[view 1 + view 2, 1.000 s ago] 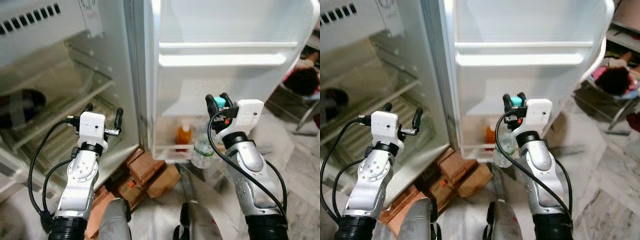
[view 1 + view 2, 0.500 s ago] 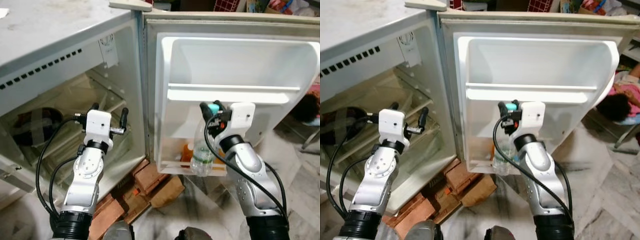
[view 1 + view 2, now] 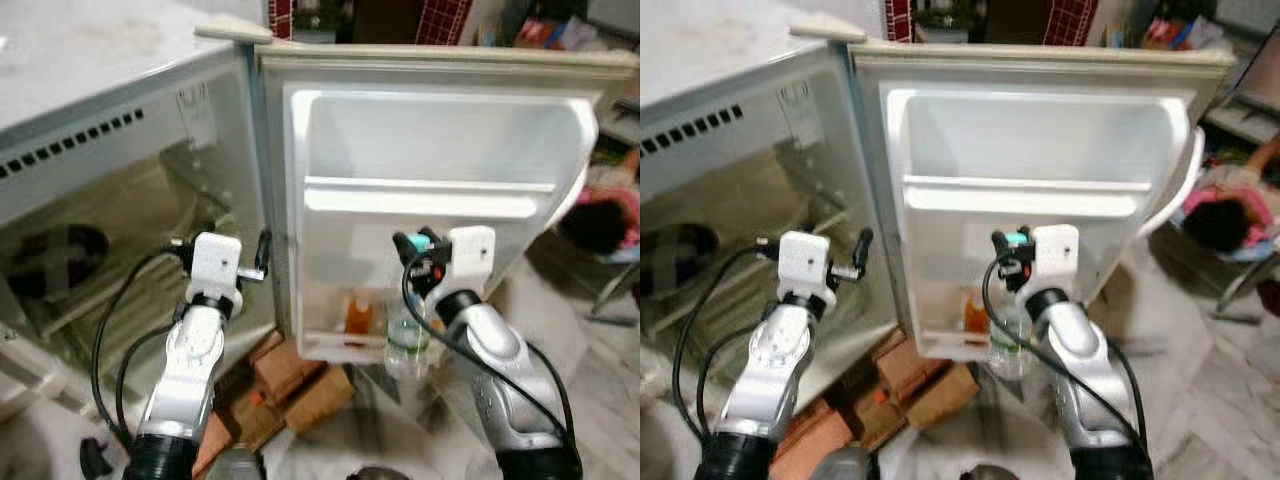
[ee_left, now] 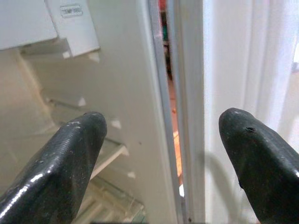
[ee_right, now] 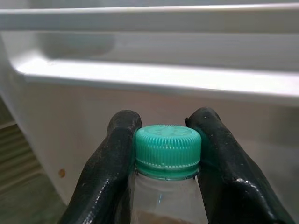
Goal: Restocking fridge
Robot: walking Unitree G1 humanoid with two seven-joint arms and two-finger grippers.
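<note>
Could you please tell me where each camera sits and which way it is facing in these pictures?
Left eye view: on the head, looking down at the open fridge, its door and both arms.
Right eye view: beside it, same scene; left gripper open.
Left wrist view: along the black fingers toward the door's hinge edge.
Right wrist view: along the right gripper, which clamps the bottle by its green cap; the eye views share this bottle.
</note>
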